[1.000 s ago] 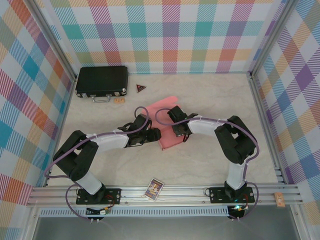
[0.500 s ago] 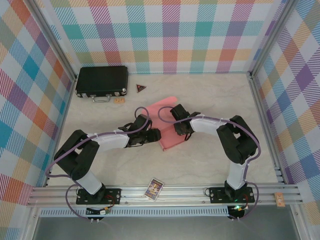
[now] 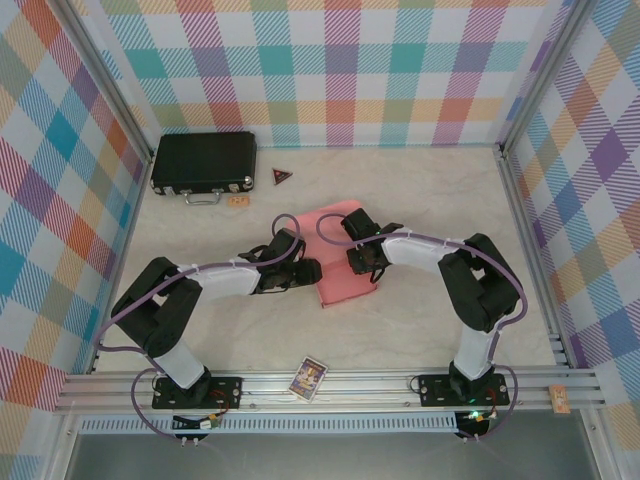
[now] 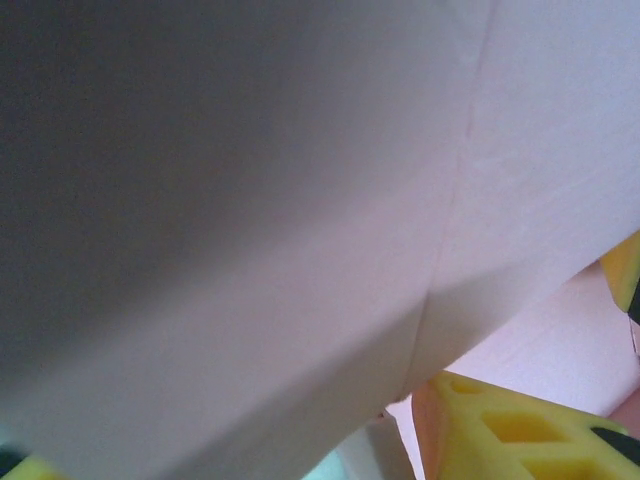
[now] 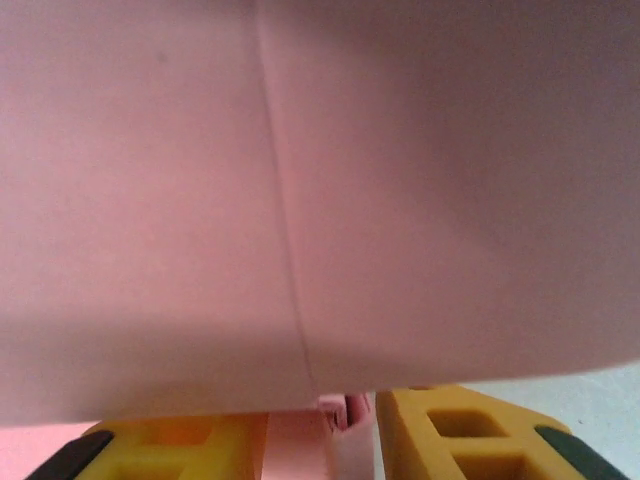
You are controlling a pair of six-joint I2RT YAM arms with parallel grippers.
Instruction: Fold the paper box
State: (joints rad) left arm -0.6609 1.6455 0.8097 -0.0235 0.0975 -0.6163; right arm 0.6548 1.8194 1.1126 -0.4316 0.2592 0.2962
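The pink paper box [image 3: 335, 272] lies in the middle of the table as a roughly rectangular piece, its creases showing up close in both wrist views. My left gripper [image 3: 308, 270] sits at its left edge, with pink card [image 4: 300, 200] covering most of the jaws; one yellow finger [image 4: 500, 430] shows beneath it. My right gripper [image 3: 361, 262] rests over the box's right part. Its two yellow fingers [image 5: 460, 440] stand apart, with a pink card edge [image 5: 340, 415] between them.
A black hard case [image 3: 203, 162] stands at the back left, with a small dark triangle [image 3: 283, 177] and a tan tag [image 3: 238, 201] near it. A picture card [image 3: 309, 378] lies on the front rail. Checked walls close three sides.
The pink piece has gone from a slanted shape to a squarer one. My right gripper's jaws have widened and it moved slightly forward. The left gripper barely shifted.
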